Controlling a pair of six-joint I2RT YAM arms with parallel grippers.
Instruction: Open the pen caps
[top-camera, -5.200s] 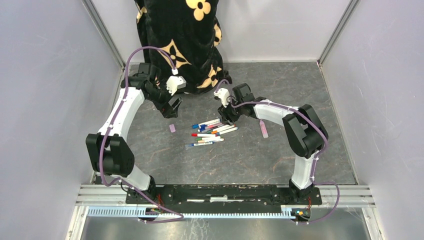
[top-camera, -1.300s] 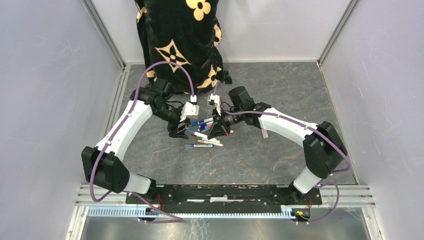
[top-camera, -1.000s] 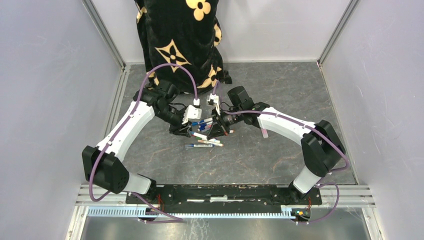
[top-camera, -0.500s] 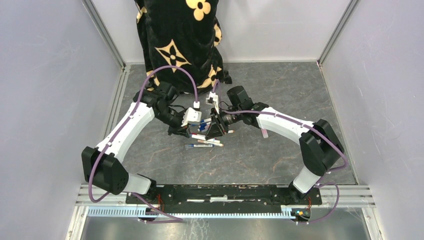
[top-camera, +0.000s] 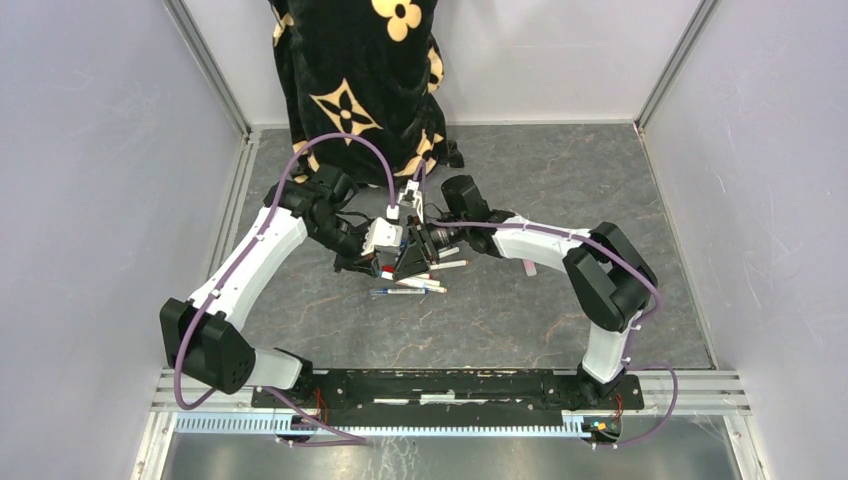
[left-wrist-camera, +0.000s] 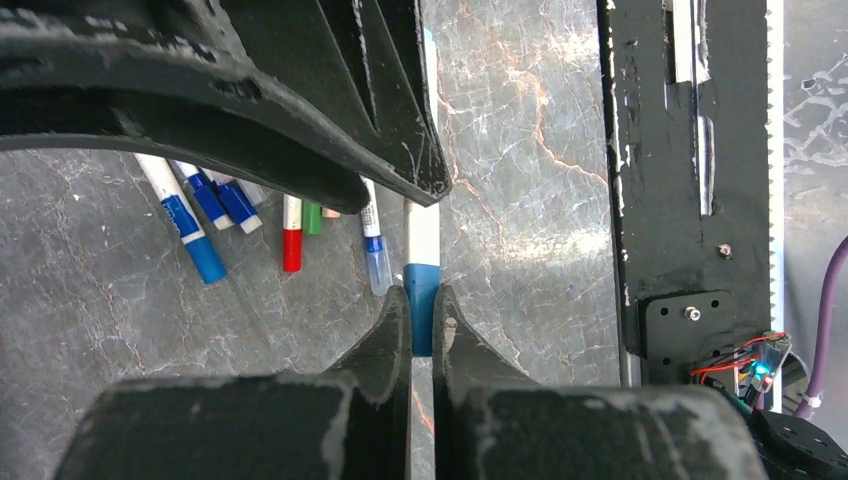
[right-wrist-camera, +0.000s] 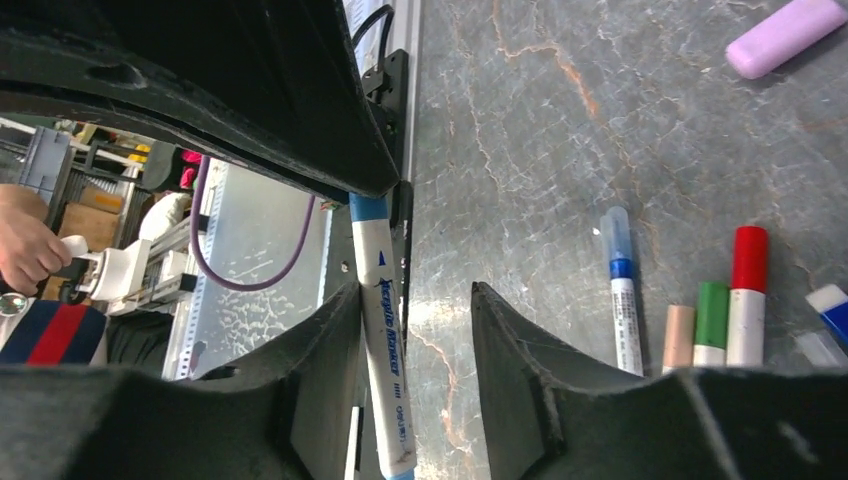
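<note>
One pen (left-wrist-camera: 422, 235) with a white barrel hangs above the floor between the two grippers. My left gripper (left-wrist-camera: 421, 292) is shut on its dark blue end (left-wrist-camera: 421, 320), which looks like a cap. My right gripper (right-wrist-camera: 415, 300) is open, and the same pen's barrel (right-wrist-camera: 388, 340) rests against its left finger only. In the top view both grippers meet over the pile of pens (top-camera: 425, 283). Several more pens lie on the floor, with blue (left-wrist-camera: 195, 240), red (right-wrist-camera: 748, 290) and green (right-wrist-camera: 711, 320) caps on. A loose pink cap (right-wrist-camera: 785, 35) lies apart.
The pink cap (top-camera: 527, 265) lies left of the pile, under the left arm. A black flowered cloth (top-camera: 360, 70) hangs at the back. Grey walls close both sides. The black base rail (top-camera: 440, 385) runs along the near edge.
The left gripper has shut on the pen's blue end. The right gripper has opened, letting go of the barrel, and its wrist has shifted left toward the left gripper.
</note>
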